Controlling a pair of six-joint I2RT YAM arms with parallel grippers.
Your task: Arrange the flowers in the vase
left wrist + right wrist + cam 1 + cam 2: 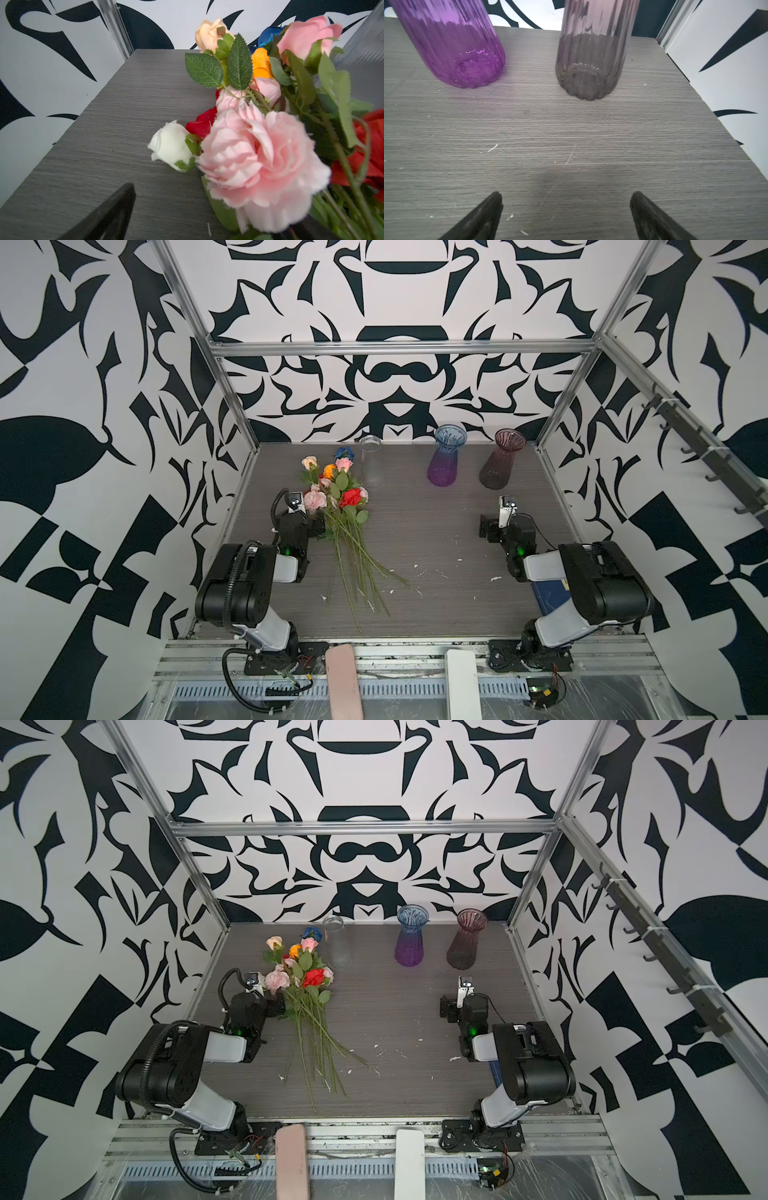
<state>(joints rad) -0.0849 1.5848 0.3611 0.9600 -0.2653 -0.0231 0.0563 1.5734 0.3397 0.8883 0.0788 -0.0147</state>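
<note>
My left claw (pixel 319 526) stands wide, as far as I can tell. The wrist view shows only one finger, and blooms cover the other. It has nothing gripped. The flowers (pixel 345 506) lie on the worktop (pixel 436 539) just beside it, on its inner side. Their heads are ahead of the claw and the thin green stems fan out behind it. I judge that layout suits me, because the bare stems are the part I can pinch.

My right claw (pixel 565 195) is wide and empty. Ahead of it stand the blue-to-purple vase (pixel 445 456) and the smoky pink vase (pixel 500 460), upright with mouths up to take stems. A clear vase (pixel 371 464) stands just beyond the flower heads. I cannot tell which vase is meant.

The bundle is loose. It has a frilly pink bloom, red, orange, blue and cream heads, a white bud and serrated leaves.
</note>
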